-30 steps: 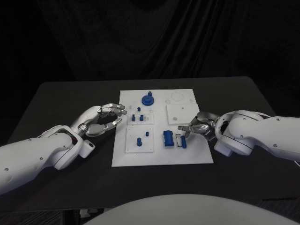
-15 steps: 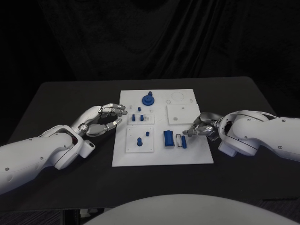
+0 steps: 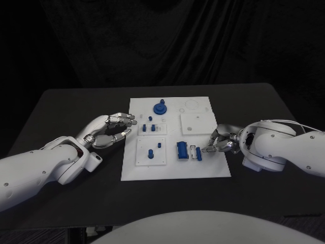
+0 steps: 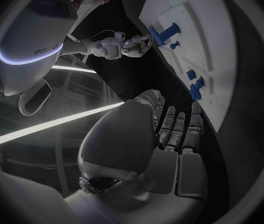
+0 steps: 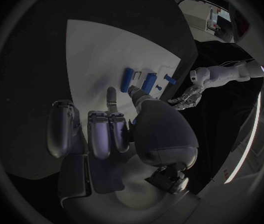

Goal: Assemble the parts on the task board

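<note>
The white task board [image 3: 175, 165] lies mid-table with blue parts on it: a round knob [image 3: 160, 108] at its far end, small pegs [image 3: 149, 127], a block [image 3: 183, 150] and a thin bar [image 3: 198, 153]. My right hand [image 3: 220, 142] rests at the board's right edge, fingertips just beside the thin bar. In the right wrist view its thumb tip touches the end of the thin bar [image 5: 127, 78], which lies flat beside the block [image 5: 148, 82]. My left hand [image 3: 111, 131] hovers at the board's left edge, fingers loosely curled and holding nothing; from its wrist the left hand [image 4: 169, 134] faces the board [image 4: 216, 50].
Black table [image 3: 67, 109] surrounds the board, with bare room left, right and in front of it. A raised white square plate [image 3: 195, 123] and a round recess [image 3: 191, 106] sit on the board's far right part.
My right hand has drawn back slightly toward the board's right edge and nearer me, its fingertips sliding off the thin bar's far side. The left hand has stayed still.
</note>
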